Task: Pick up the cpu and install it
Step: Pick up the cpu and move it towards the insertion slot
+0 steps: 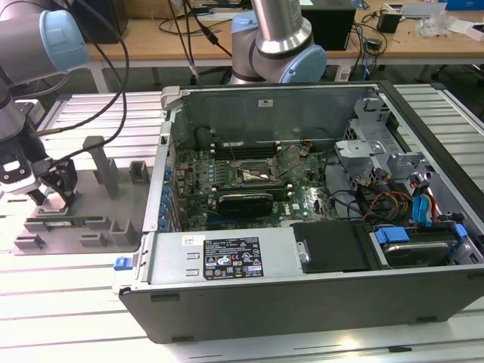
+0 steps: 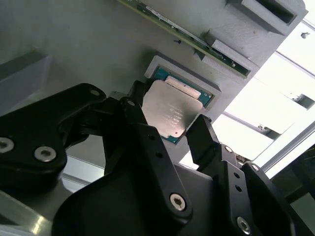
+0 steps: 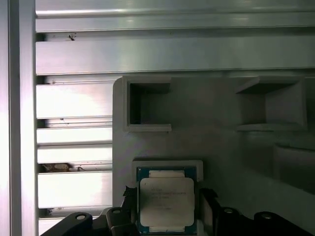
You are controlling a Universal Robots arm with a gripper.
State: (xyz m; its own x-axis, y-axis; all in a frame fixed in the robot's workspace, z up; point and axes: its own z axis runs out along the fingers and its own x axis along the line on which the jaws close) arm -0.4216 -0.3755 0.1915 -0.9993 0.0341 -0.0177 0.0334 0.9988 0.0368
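While low over grey tray (image 3: 221, 147), tool (image 2: 165, 118) spread astride pocketed cpu (image 3: 166, 199), memory stick (image 1: 72, 221) nearby

arm (image 1: 23, 45) bent dn at exterior view's left | gripper (image 1: 54, 190) pointing dn, low

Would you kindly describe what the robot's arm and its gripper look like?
The arm is made of silver-grey tubular segments with light blue joint caps, and black cables loop beside it. The gripper is matt black, built from chunky angular links fastened with silver screw heads.
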